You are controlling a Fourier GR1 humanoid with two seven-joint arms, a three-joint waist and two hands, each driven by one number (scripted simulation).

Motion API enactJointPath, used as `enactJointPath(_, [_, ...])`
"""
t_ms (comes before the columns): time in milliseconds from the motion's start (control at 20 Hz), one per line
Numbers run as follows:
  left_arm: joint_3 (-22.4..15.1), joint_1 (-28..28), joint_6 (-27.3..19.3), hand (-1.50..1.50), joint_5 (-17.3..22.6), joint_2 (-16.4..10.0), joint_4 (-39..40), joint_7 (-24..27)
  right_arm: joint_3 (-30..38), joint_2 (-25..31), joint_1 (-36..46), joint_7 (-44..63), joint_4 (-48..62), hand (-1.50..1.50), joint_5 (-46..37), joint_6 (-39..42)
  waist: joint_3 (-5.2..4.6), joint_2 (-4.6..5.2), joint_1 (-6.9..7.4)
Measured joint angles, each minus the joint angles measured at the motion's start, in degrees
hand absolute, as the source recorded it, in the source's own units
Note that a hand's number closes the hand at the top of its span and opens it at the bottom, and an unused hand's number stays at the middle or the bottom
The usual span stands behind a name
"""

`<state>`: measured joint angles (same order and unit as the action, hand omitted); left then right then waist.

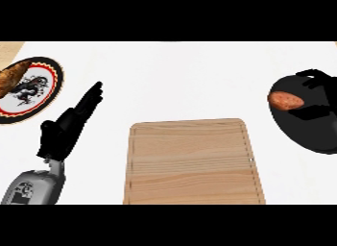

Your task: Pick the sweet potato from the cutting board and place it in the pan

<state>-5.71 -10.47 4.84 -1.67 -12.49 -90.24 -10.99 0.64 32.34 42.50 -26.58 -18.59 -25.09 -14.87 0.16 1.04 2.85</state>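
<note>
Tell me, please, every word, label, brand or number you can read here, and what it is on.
No text can be read.
The plate bears a dark ornament, no letters.
The left forearm bears dark marks, too blurred to read.

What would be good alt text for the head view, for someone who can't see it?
The right hand holds a sweet potato over the black pan at the right. The wooden cutting board lies bare in the middle; the left hand rests open beside a plate with a croissant.
</note>
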Motion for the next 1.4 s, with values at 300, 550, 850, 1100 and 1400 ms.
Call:
enactJointPath(300, [0.4,-0.9,0.2,0.00,-0.2,-0.1,-0.1,-0.4,5.9,-1.0,2.8,-6.0,4.9,-1.50,5.3,4.3,0.18,0.44,0.59])
enactJointPath(550, [0.1,0.3,0.5,0.00,0.1,0.2,-0.9,-0.4,12.8,-0.6,4.1,-10.5,6.3,-1.50,12.4,10.4,0.20,0.41,0.57])
enactJointPath(850, [0.8,-0.1,0.5,0.00,0.2,0.0,-1.2,-0.9,17.8,4.2,2.4,-14.3,9.3,-1.50,17.6,24.2,0.22,0.41,0.15])
enactJointPath(1100, [1.6,-0.3,0.7,0.00,0.3,-0.2,-0.4,-0.4,18.9,8.0,-1.1,-19.1,10.2,-1.50,18.7,33.6,0.23,0.38,-0.22])
enactJointPath(1400, [1.6,1.1,0.3,0.00,-0.1,0.2,-0.9,-0.1,20.3,10.5,-6.6,-23.4,8.5,-1.50,20.1,35.4,0.25,0.12,-0.71])
